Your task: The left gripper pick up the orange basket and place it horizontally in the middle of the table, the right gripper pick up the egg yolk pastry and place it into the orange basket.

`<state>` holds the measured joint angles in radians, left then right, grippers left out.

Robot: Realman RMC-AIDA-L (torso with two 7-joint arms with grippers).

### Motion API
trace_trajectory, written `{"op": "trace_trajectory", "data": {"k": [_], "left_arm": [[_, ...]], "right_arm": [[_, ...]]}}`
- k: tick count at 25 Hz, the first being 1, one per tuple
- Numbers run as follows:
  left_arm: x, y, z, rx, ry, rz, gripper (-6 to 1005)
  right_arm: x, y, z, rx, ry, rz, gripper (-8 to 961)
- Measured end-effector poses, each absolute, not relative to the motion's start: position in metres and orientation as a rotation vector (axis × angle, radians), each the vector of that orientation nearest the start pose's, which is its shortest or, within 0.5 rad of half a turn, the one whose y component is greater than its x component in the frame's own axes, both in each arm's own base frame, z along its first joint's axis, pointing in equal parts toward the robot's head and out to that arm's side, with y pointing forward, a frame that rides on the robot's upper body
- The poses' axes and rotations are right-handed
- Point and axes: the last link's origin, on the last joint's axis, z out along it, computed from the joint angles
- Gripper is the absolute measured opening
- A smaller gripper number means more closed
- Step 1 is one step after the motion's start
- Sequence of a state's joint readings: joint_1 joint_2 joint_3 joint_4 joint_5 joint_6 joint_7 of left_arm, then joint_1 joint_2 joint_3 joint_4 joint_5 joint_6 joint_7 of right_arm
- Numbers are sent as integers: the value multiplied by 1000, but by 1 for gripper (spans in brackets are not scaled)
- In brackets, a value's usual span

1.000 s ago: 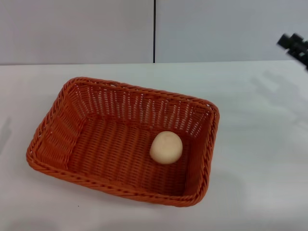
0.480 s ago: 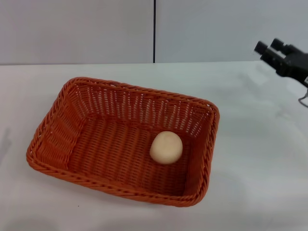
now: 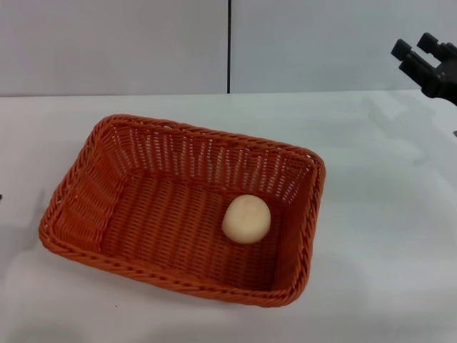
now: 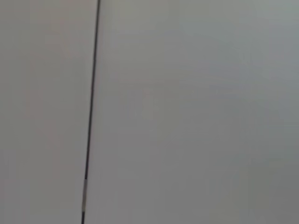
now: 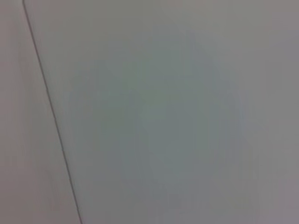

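The orange basket (image 3: 78,196) lies on the white table (image 3: 385,236) near its middle, long side running left to right and slightly skewed. The egg yolk pastry (image 3: 246,219) rests inside it toward the right end, its plain cream face up. My right gripper (image 3: 414,44) hangs high at the far right, well above and behind the basket, its two black fingers apart with nothing between them. The left gripper is out of view. Both wrist views show only a grey wall with a thin dark seam (image 4: 90,121).
A grey wall (image 3: 114,43) with a vertical seam (image 3: 229,46) rises behind the table's back edge. Bare tabletop lies on all sides of the basket, widest to the right.
The right gripper came in from the right edge, then drew back to the right. Basket and pastry have not moved. A shadow has spread on the table at the left edge.
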<state>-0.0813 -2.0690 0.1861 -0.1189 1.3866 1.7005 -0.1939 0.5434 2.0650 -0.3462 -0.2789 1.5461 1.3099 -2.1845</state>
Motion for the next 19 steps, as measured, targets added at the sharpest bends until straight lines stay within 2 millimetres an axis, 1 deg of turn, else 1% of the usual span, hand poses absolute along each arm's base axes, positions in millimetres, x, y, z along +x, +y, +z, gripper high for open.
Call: {"op": "trace_trajectory", "data": {"k": [1,4,6,9,13,16,19], "left_arm": [[-368,171,2,-1484,-474,-762,857],[-368,171,2,-1484,-474,-762,857],[-361,170,-8,-1482,-456,-734,857],[-361,169,-10,-1476,-466,-731,857],[-363,169,-9,-1475,-465,-719,857],[-369,173,3,-1476,-411,-685,857],[-373,176,6,-1480,-409,-663,857]], "right_arm": [[299,358,20,-1986,644,994,609],[298,355,22,-1992,620,1004,609],[299,354,23,-1990,613,1008,609],[299,354,24,-1987,613,1009,609],[297,352,18,-1980,609,1013,608],[297,349,9,-1941,591,1015,608],[297,347,5,-1925,585,1017,608]]}}
